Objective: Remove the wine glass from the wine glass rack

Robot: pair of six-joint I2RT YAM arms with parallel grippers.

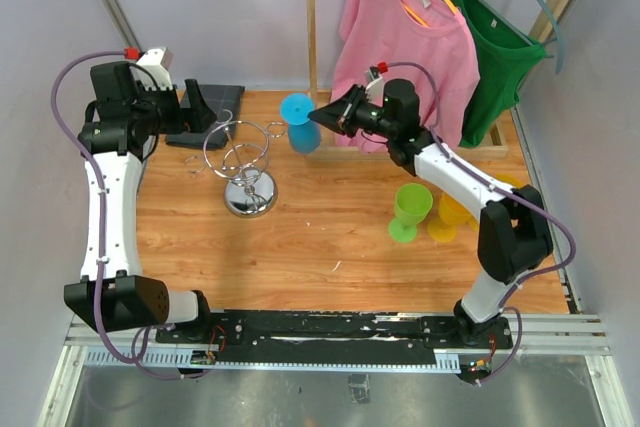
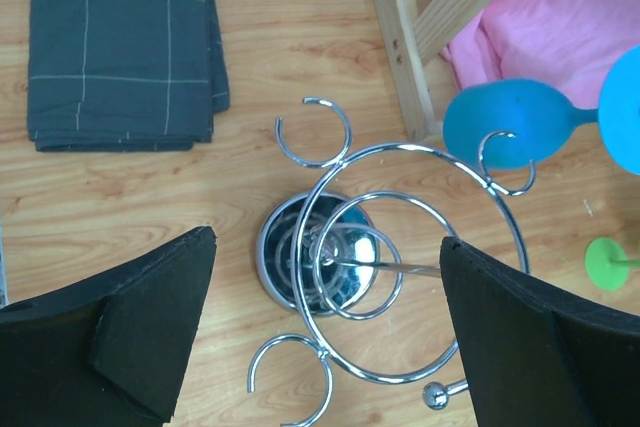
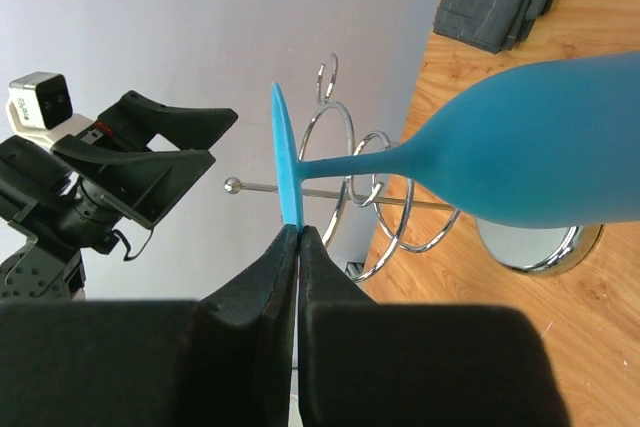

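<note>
Right jaws tight on foot of blue wine glass [image 3: 540, 147]; left jaws wide, empty, near wine glass rack [image 1: 250, 194].

Left arm [image 1: 105, 207]: extended away from base along left side, turned inward at wrist. Left gripper [image 2: 328, 242]: aimed at a slant downward, spread to full width, nothing held between fingers [image 2: 150, 327]. Right arm [image 1: 455, 172]: folded sharply at elbow, forearm reaching toward far centre. Right gripper [image 1: 325, 115]: aimed leftward, closed tight, pinching foot rim of wine glass [image 3: 540, 147] between fingertips [image 3: 265, 277].
</note>
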